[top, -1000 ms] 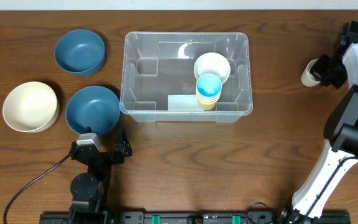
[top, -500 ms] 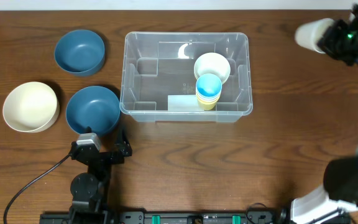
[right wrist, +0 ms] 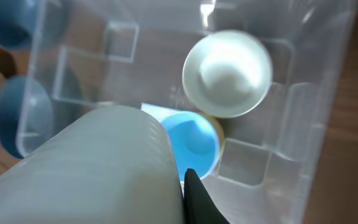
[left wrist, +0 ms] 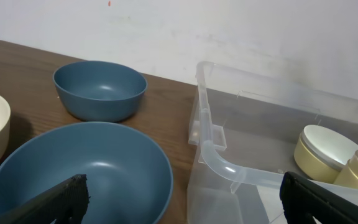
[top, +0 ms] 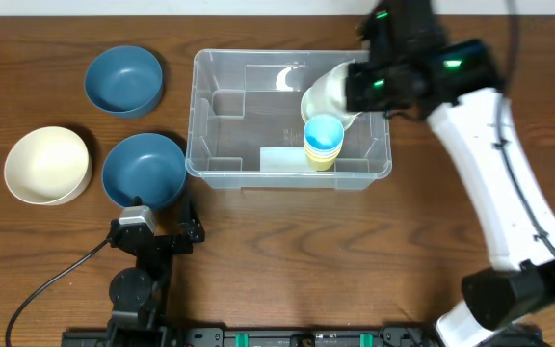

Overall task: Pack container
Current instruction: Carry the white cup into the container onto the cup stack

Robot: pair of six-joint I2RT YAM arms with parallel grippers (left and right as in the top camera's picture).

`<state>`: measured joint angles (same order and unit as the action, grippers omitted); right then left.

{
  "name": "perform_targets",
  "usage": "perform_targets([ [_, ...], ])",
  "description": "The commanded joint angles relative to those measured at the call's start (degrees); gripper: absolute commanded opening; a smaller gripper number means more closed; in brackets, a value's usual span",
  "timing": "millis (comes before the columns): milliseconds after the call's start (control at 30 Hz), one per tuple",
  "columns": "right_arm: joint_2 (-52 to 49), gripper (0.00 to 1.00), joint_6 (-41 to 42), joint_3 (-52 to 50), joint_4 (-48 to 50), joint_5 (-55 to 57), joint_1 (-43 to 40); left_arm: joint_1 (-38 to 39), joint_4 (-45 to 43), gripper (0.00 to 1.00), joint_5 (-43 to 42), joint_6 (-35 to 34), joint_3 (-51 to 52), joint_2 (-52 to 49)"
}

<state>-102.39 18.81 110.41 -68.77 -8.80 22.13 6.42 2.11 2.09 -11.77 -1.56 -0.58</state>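
Overhead, container (top: pixel 222 123): large clear plastic bin, rectangular, rounded corners, raised rim, pale label (top: pixel 282 159) low on the near wall; mid-table, long side running left to right.
Overhead, contents: cream cup (top: pixel 320 112) upright toward the right end; blue cup (top: pixel 324 130) nested in a yellow cup (top: pixel 321 160) just in front of it.
Overhead, right gripper (top: pixel 359 85): above the bin's far right part, clamped on a white cup (top: pixel 330 85) held on its side over the cream cup.
Overhead, bowls: far blue bowl (top: pixel 123 79), near blue bowl (top: pixel 144 170) and cream bowl (top: pixel 47 165), all left of the bin.
Left wrist, left gripper (left wrist: pixel 182 202): jaws spread wide, nothing held; held level just in front of the near blue bowl and the bin's near left corner.
Left wrist, bin: see-through wall and curved corner on the right, cream cup showing through.
Right wrist, grip: white cup filling the lower left, dark finger (right wrist: pixel 194 199) against its side.
Right wrist, bin: below and blurred, cream cup mouth-up, blue cup beside it.
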Motion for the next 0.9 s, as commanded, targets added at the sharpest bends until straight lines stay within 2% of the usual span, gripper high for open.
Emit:
perform_targets([
  [0, -2.73, 0.06, 2.01, -0.39, -0.28, 7.67, 2.80, -0.39, 1.92, 0.98, 0.87, 0.76, 1.33, 0.35],
  [267, -7.23, 0.04, 3.89, -0.39, -2.99, 11.72, 3.58, -0.39, 1.92, 0.98, 0.87, 0.76, 1.33, 0.35],
  [867, -7.96, 0.08, 3.37, -0.83, -5.25, 12.00, 3.78, -0.39, 1.92, 0.98, 0.87, 0.76, 1.33, 0.35],
])
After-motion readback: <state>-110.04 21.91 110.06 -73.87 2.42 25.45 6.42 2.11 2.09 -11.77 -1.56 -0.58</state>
